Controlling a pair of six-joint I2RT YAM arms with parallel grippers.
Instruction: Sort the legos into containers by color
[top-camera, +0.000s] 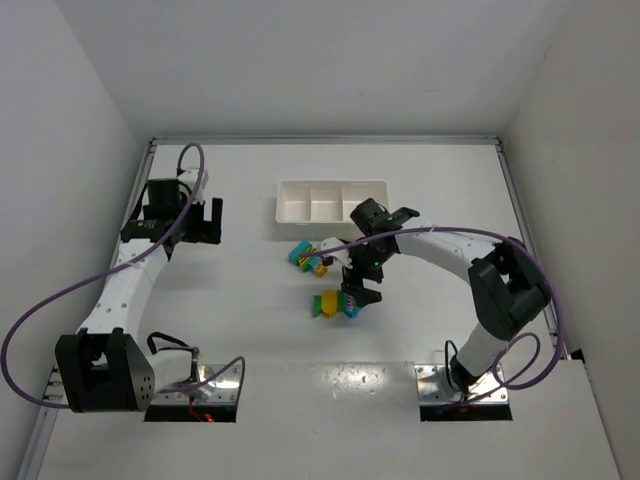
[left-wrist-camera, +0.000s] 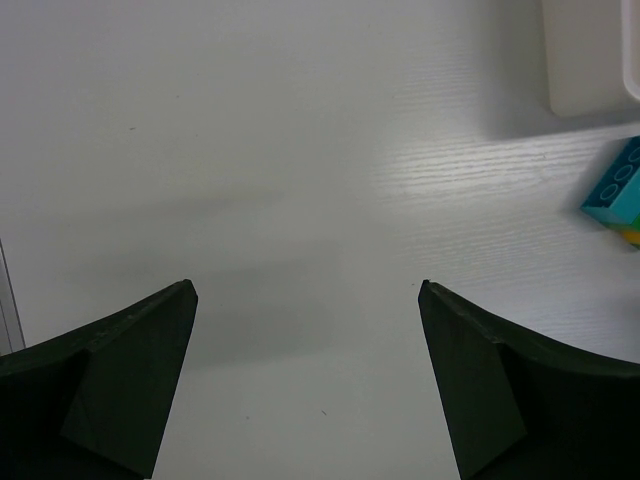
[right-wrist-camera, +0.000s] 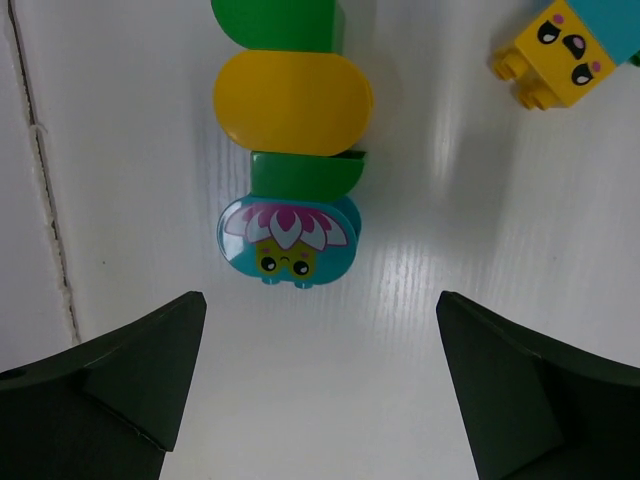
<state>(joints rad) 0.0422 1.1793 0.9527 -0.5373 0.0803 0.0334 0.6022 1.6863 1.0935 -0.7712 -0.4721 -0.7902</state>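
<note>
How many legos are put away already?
None yet: the white tray looks empty. The right gripper hangs open next to the green-yellow-cyan clump, holding nothing; the left gripper is open, off aside. That clump and the clump nearer the tray are left to sort.

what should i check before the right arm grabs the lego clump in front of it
1. Right tool open and empty: ok.
2. Mixed clump lined up with its gap: ok, slightly off centre.
3. Clump is one colour: not ok; green, yellow and cyan pieces are joined.
4. Tray compartments free: ok, no bricks seen inside.
5. Left tool out of the way: ok, open and well away from the clump.
6. How firmly the pieces are stuck: cannot tell.
</note>
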